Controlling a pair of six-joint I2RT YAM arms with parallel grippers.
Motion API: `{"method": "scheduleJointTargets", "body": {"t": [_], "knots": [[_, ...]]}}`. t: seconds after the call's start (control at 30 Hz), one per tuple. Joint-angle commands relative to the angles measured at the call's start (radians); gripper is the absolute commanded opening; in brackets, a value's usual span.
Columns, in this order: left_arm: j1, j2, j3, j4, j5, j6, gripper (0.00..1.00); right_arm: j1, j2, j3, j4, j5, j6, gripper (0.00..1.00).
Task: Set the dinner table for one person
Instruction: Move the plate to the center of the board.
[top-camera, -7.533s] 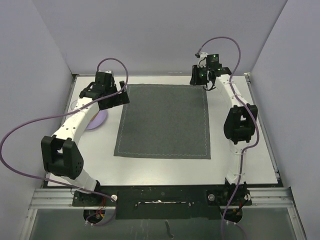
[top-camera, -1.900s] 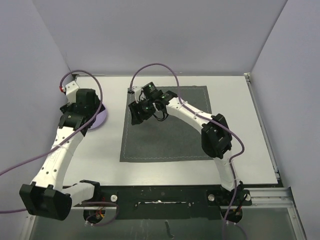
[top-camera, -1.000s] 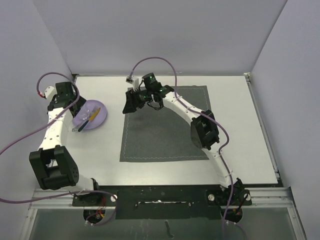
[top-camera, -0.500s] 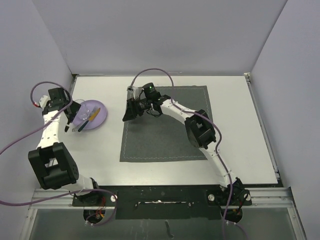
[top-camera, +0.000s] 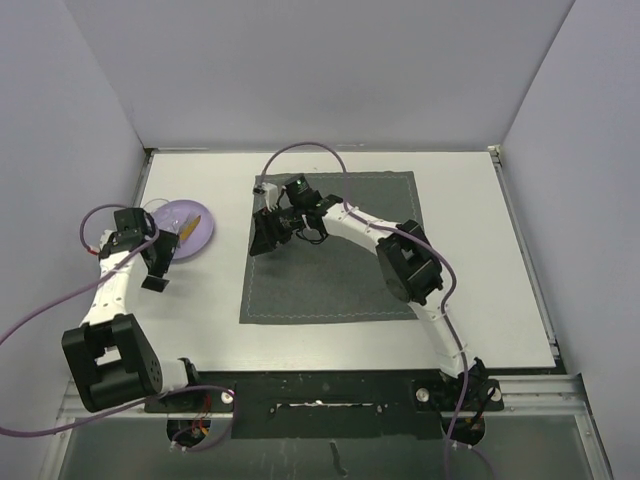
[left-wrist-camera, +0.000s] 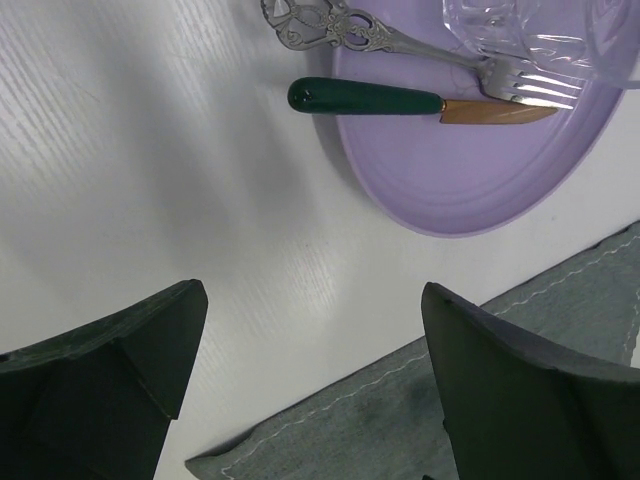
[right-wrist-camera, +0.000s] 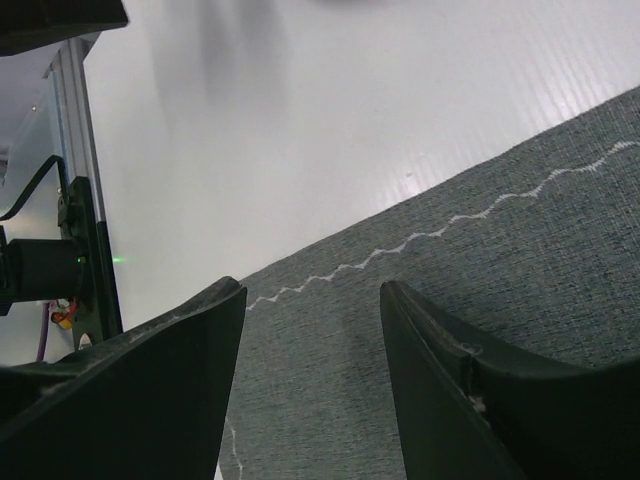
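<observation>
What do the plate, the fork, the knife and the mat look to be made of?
Plate: probably plastic, even lilac with a soft sheen. Fork: silvery metal, ornate pierced handle. Knife: glossy dark green handle, likely plastic or enamel; the coppery blade may be coated metal. Mat: dark grey woven cloth, white zigzag stitching along its edge.

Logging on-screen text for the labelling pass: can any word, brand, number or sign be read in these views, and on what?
None: no readable text on the purple plate, fork, green-handled knife, glass, grey placemat or white table.
</observation>
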Motion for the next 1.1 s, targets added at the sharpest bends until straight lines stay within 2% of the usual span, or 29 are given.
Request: {"method": "scheduleJointTargets", "body": {"t": [0.0, 0.33, 0.63, 1.07], "knots": [[-0.022, 0.038, 0.017, 0.09, 0.002, -0.094, 0.88, 0.013, -0.131, -0.033, 0.011, 0.025, -0.042, 0.56], [-0.1, 0.207, 0.092, 0.089, -0.036, -0.211, 0.86, 0.016, -0.239, -0.108, -0.046, 0.113, -0.092, 0.56], [-0.119, 0.298, 0.16, 0.06, -0.094, -0.221, 0.84, 0.015, -0.271, -0.131, -0.05, 0.124, -0.093, 0.54], [-0.121, 0.418, 0.22, 0.012, -0.086, -0.252, 0.84, 0.003, -0.308, -0.136, -0.085, 0.139, -0.105, 0.53]]}}
